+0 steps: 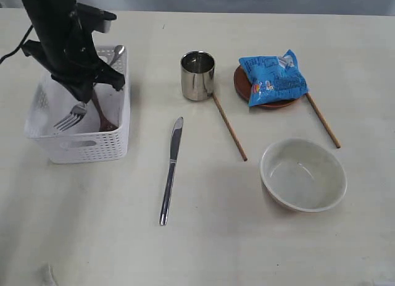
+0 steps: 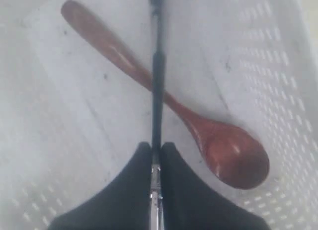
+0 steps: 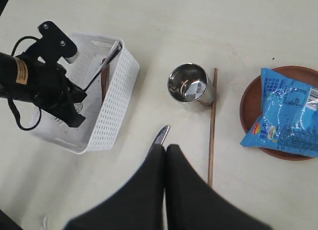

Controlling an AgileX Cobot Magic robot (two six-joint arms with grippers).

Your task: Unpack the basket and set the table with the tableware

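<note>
The white lattice basket [image 1: 80, 149] stands at the left side of the pale table [image 1: 74, 236]. In it are a steel fork [image 1: 70, 117] and a dark brown wooden spoon [image 2: 233, 155]. My left gripper [image 2: 156, 148] is rising out of the basket, its jaws pinched tight on the fork's thin handle. The fork crosses over the spoon, which lies flat on the basket floor, close against one perforated wall.

My right gripper [image 3: 165, 148] hangs over the table with its fingers pressed together and nothing between them. The tip of the knife [image 1: 171, 168] shows just past them.

On the table are a steel cup [image 1: 197, 76], two wooden chopsticks [image 1: 229, 126] lying well apart, and an off-white bowl [image 1: 303, 175]. A blue snack bag [image 1: 273, 78] sits on a brown plate [image 1: 242, 87].
</note>
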